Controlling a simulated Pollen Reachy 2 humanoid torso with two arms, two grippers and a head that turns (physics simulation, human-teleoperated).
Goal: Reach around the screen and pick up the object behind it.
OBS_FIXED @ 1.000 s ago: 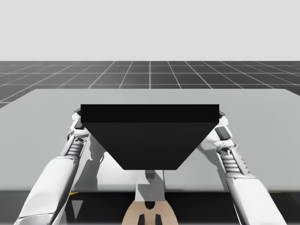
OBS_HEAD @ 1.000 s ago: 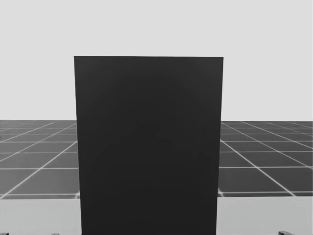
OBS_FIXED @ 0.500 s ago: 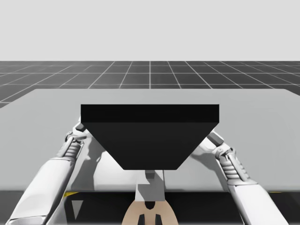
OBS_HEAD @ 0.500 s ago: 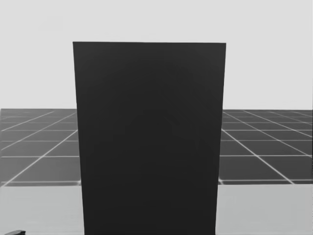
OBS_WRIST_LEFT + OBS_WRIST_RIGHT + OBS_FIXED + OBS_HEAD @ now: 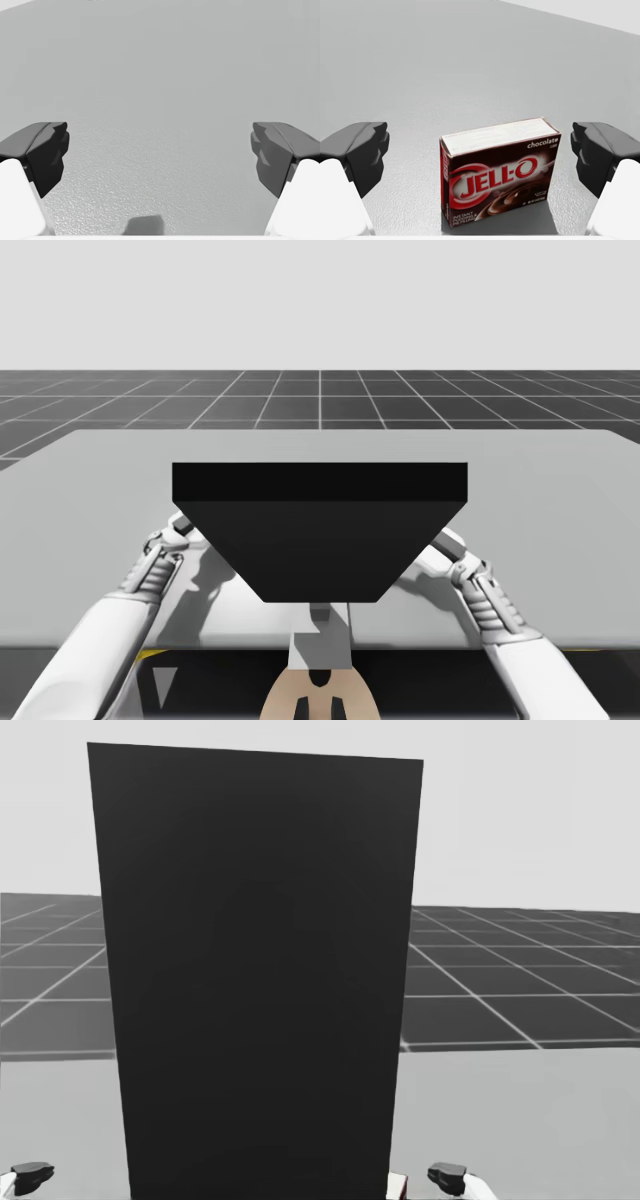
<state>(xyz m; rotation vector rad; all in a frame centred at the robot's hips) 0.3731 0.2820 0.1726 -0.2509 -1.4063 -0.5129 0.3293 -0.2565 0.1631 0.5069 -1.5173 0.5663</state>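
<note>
A tall black screen [image 5: 320, 530] stands upright in the middle of the grey table [image 5: 560, 500]; in the head view the screen [image 5: 260, 980] hides what lies behind it. In the right wrist view a dark red-brown box [image 5: 500, 172] stands on its long edge on the table, just ahead of my right gripper [image 5: 481, 147], whose fingers [image 5: 362, 150] are wide apart and clear of it. My left gripper [image 5: 160, 150] is open over bare table. From above, my left gripper [image 5: 178, 530] and right gripper [image 5: 452, 543] flank the screen.
A sliver of red-brown [image 5: 398, 1186] peeks out at the screen's lower right edge, next to my right gripper [image 5: 448, 1178]. My left gripper [image 5: 28, 1178] sits well left of the screen. Bare table stretches beyond and to both sides.
Both grippers have drawn back along the screen's sides toward the near edge. My head has turned, shifting the screen left and up in its view, and both grippers' tips now show.
</note>
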